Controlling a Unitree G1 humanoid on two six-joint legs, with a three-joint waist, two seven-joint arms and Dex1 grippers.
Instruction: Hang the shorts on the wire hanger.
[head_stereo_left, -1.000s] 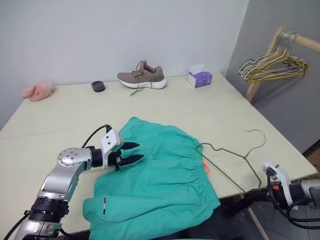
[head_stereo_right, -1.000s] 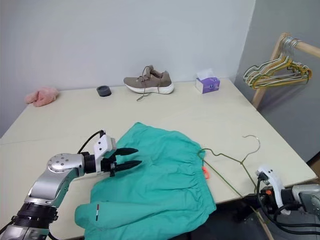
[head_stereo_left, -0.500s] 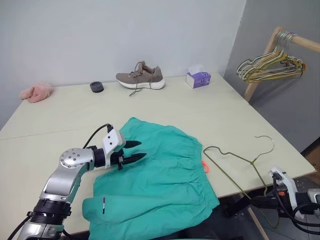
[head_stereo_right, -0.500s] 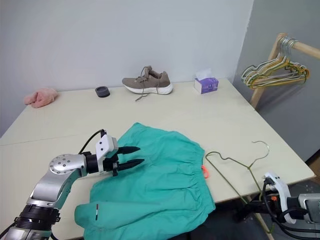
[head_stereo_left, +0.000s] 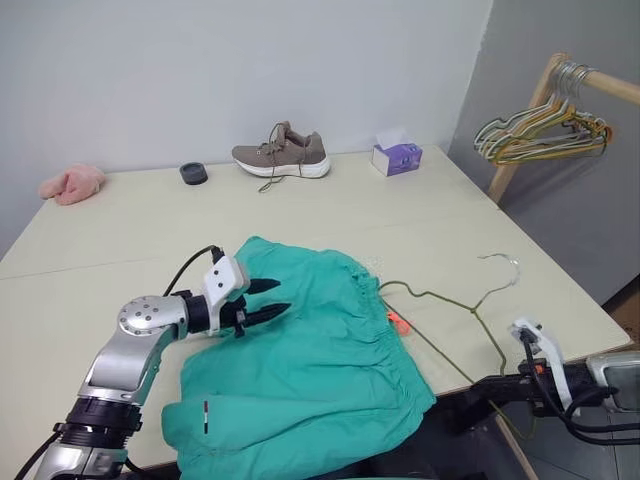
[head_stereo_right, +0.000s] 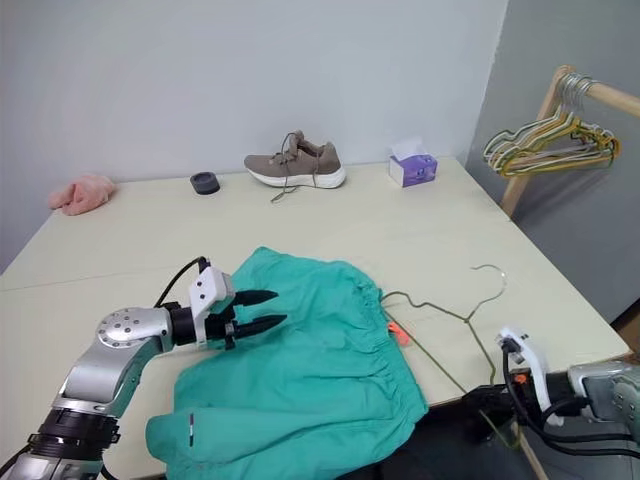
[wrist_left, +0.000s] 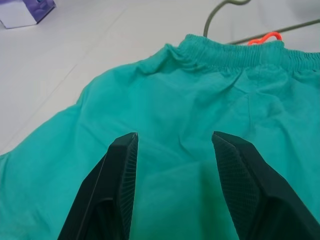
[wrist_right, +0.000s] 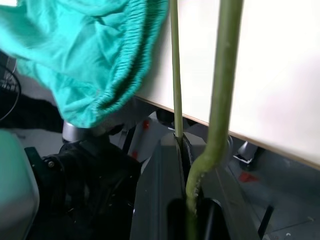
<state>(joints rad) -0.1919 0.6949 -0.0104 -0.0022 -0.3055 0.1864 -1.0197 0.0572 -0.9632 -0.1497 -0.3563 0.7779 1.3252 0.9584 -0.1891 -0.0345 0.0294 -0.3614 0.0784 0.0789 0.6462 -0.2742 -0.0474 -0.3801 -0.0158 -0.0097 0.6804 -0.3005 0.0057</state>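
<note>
The table (head_stereo_left: 150, 225) is a pale rectangular top. With its centre as the clock hub and 12 o'clock at the back wall, the zone from 9 through 12 to 3 o'clock is mostly bare. Along the 12 o'clock edge stand a shoe (head_stereo_left: 283, 153), a small dark round object (head_stereo_left: 194, 173) and a purple tissue box (head_stereo_left: 398, 157); a pink cloth (head_stereo_left: 72, 183) lies at 10 o'clock. Past the 2 o'clock corner, a wooden rack (head_stereo_left: 520, 130) carries a bunch of hangers (head_stereo_left: 540, 132), close beside the table edge.

No print on the tissue box can be read. The shorts (head_stereo_left: 310, 370) carry a small orange tag (head_stereo_left: 398, 322) at the waistband and a small dark mark (head_stereo_left: 206, 413) near the 7 o'clock hem; neither shows legible writing.

The shorts are teal-green with a gathered elastic waistband facing 3 o'clock. They lie flat at 6 o'clock, the lower hem overhanging the near edge.

The wire hanger (head_stereo_left: 445, 300) is thin, olive-grey and triangular. It lies at 4 o'clock, one corner touching the waistband, the hook toward 2 o'clock, the lower bar running off the near edge.

The left gripper (head_stereo_left: 268, 300) hovers over the shorts at 7 o'clock, fingers (wrist_left: 120, 170) moderately apart, holding nothing.

The right gripper (wrist_right: 186, 150) sits at the 5 o'clock edge, clamped on the wire hanger's bar.
</note>
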